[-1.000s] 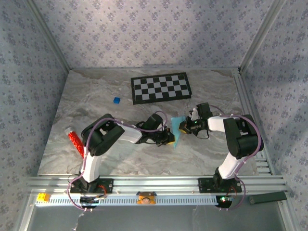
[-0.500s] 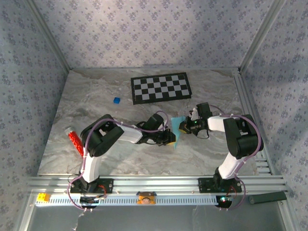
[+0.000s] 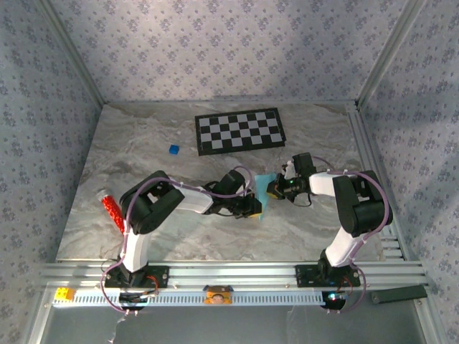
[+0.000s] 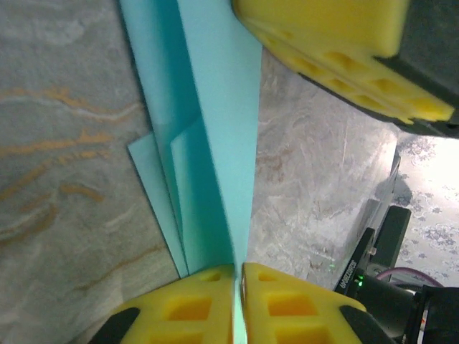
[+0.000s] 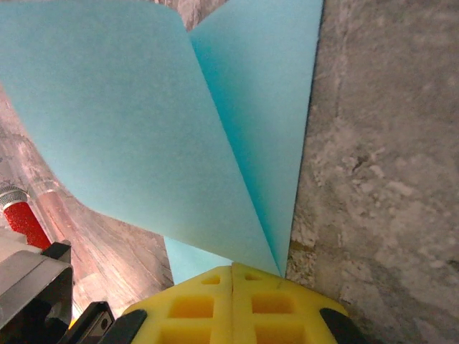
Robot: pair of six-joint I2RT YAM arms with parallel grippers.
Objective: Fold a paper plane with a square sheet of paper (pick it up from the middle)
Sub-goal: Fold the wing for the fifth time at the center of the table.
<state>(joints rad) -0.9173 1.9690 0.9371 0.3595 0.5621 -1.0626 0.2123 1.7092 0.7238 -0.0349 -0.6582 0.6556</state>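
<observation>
The light-blue sheet of paper (image 3: pixel 263 203) is folded into long narrow layers and stands on edge over the marble table, between the two grippers. My left gripper (image 3: pixel 252 207) is shut on its lower end. In the left wrist view the yellow pads (image 4: pixel 193 301) pinch the paper's (image 4: pixel 222 107) folded edge, and the left gripper (image 4: pixel 238 269) shows only a thin slit with paper in it. My right gripper (image 3: pixel 273 190) is shut on the other end. In the right wrist view the paper (image 5: pixel 179 107) fans out from the right gripper's (image 5: pixel 233 271) closed pads.
A black-and-white checkerboard (image 3: pixel 240 130) lies at the back of the table, with a tiny dark-blue cube (image 3: pixel 173 149) to its left. A red-filled tube (image 3: pixel 112 209) lies at the left edge, by the left arm's base. A metal rail (image 3: pixel 229 274) runs along the near edge.
The left gripper has edged slightly toward the near side with the paper's lower end. The right arm has stayed put.
</observation>
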